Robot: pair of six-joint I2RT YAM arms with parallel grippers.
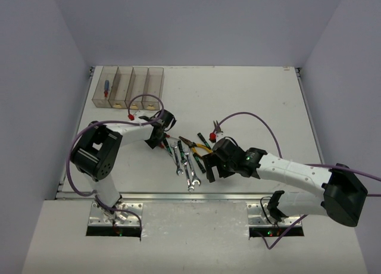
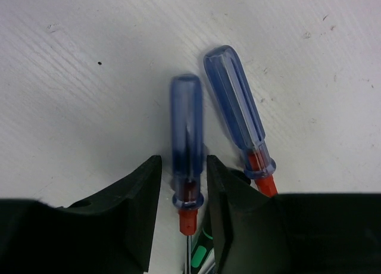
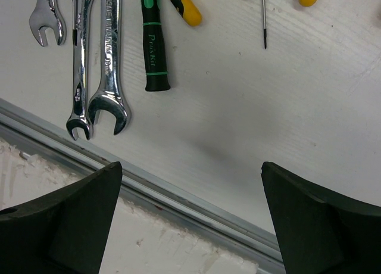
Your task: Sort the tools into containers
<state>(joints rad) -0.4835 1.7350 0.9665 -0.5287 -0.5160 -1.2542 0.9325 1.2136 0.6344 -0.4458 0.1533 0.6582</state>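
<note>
The four joined smoky bins [image 1: 131, 86] stand at the table's back left; a blue-handled screwdriver [image 1: 106, 87] lies in the leftmost one. My left gripper [image 1: 161, 133] is down at the table, its jaws [image 2: 183, 161] open and closely straddling a blue-handled screwdriver [image 2: 186, 125], with narrow gaps on both sides. A second blue-handled screwdriver [image 2: 235, 107] lies just to its right. My right gripper [image 1: 209, 165] is wide open and empty [image 3: 190, 165] over the table's front edge. Silver wrenches [image 3: 108, 65], a black/green screwdriver [image 3: 153, 41] and yellow plier handles [image 3: 186, 11] lie beyond it.
The wrenches [image 1: 184, 167], yellow-handled pliers [image 1: 199, 146] and other screwdrivers lie in a cluster between the two grippers. Another pair of yellow-handled pliers [image 1: 215, 129] lies behind the right gripper. A metal rail [image 3: 178, 193] runs along the table's front edge.
</note>
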